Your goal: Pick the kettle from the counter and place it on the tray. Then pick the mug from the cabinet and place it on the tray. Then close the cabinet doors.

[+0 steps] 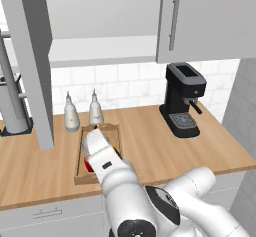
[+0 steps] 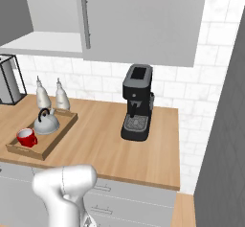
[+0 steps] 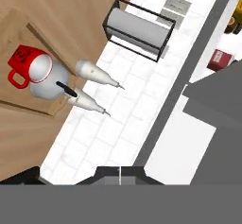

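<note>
The light-wood tray point(image 2: 61, 126) lies on the wooden counter point(image 2: 100, 144) with the silver-grey kettle point(image 2: 46, 122) and the red mug point(image 2: 26, 137) standing in it. The hand view shows the mug point(image 3: 27, 63) right beside the kettle point(image 3: 47, 80). My arm rises over the tray point(image 1: 113, 134) and hides most of it; a bit of the mug point(image 1: 88, 164) peeks out. My gripper point(image 3: 119, 174) is shut and holds nothing, pointing at the tiled wall below the cabinet point(image 3: 215, 105). The left cabinet door point(image 1: 29, 56) stands open; the right door point(image 1: 205, 21) is closed.
Two white bottles point(image 2: 42, 95) point(image 2: 61, 96) stand behind the tray against the wall. A black coffee machine point(image 1: 182, 101) sits on the right of the counter. A paper-towel holder point(image 1: 12, 98) stands at the far left. The bare pale shelf point(image 1: 100, 48) shows inside the cabinet.
</note>
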Tool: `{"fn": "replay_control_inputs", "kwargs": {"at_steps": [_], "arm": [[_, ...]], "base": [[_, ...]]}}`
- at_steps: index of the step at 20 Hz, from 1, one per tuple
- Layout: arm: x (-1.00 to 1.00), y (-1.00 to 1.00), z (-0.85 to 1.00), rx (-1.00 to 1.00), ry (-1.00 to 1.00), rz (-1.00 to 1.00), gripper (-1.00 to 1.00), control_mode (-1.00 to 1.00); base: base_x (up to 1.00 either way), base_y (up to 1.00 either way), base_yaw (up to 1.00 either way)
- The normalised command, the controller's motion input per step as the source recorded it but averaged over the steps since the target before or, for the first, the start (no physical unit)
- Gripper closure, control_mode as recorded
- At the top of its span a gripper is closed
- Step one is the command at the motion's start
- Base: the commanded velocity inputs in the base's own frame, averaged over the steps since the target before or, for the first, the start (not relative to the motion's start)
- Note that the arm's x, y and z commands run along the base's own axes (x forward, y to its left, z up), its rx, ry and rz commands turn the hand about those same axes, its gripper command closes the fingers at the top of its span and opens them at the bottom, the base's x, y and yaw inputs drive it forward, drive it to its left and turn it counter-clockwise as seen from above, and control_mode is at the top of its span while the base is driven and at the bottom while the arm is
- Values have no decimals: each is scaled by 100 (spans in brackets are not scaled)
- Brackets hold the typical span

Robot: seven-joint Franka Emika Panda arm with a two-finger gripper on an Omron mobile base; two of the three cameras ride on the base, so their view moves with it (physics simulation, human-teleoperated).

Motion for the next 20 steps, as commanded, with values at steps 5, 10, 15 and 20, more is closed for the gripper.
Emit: {"fn": "replay_control_inputs", "kwargs": {"at_steps": [5,10,15,20], "arm": [[0,22,-61,-23,-2,0,100,-100],[0,63,-13,-14,-3,-1,100,-100],[2,100,-2,-8,-18,-16,100,-100],[0,93,4,-2,-27,-28,100,-100]], "base": [[0,0,0],[0,0,0],[0,0,0],[0,0,0]]}}
